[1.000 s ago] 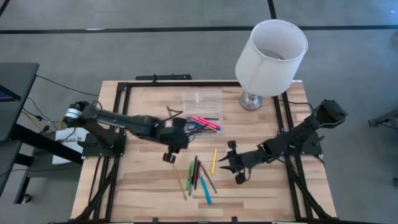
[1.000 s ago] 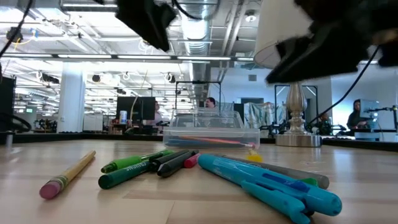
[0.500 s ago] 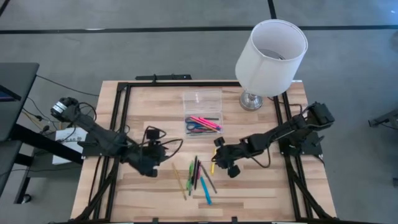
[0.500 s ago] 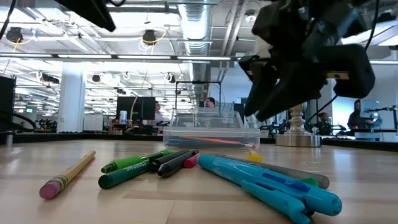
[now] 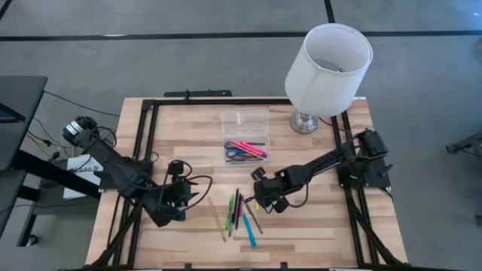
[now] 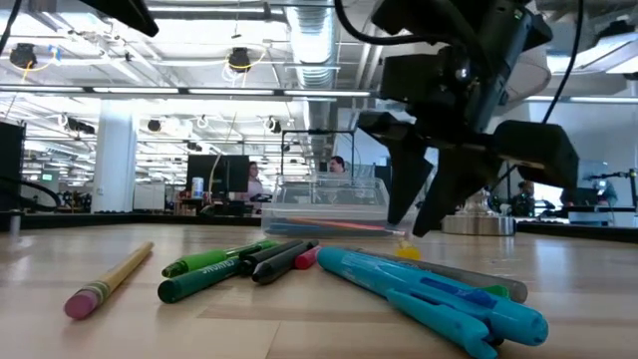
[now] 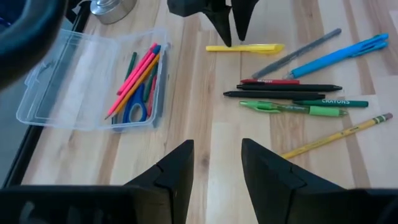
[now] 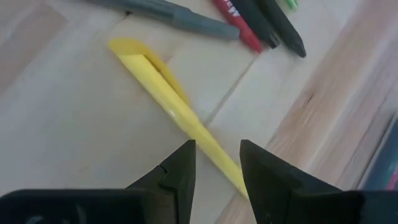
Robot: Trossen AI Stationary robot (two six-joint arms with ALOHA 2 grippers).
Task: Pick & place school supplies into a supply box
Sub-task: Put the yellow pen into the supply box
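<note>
Pencil [image 5: 217, 217] lies leftmost in the loose cluster at the middle of the surface [image 5: 316, 233], its long axis running near to far with a slight slant. The left gripper [image 5: 178, 202] waits just left of it, fingers [image 7: 180, 163] parted and holding nothing. Next come green [image 5: 231, 211], black [image 5: 237, 208] and grey [image 5: 252, 217] pens, roughly parallel and close together, with a blue pen [image 5: 248, 230] nearest the front edge. The yellow pen [image 5: 258, 197] lies at the cluster's right, pointing toward the box [image 5: 245, 134]. The right gripper [image 5: 257, 199] stands over it, fingers [image 8: 180, 163] apart on either side, tips down. The box sits beyond, open, holding pink markers [image 5: 250, 147] and scissors [image 5: 235, 156]. A lamp [image 5: 325, 68] stands right of it. Bare wood lies between cluster and box.
</note>
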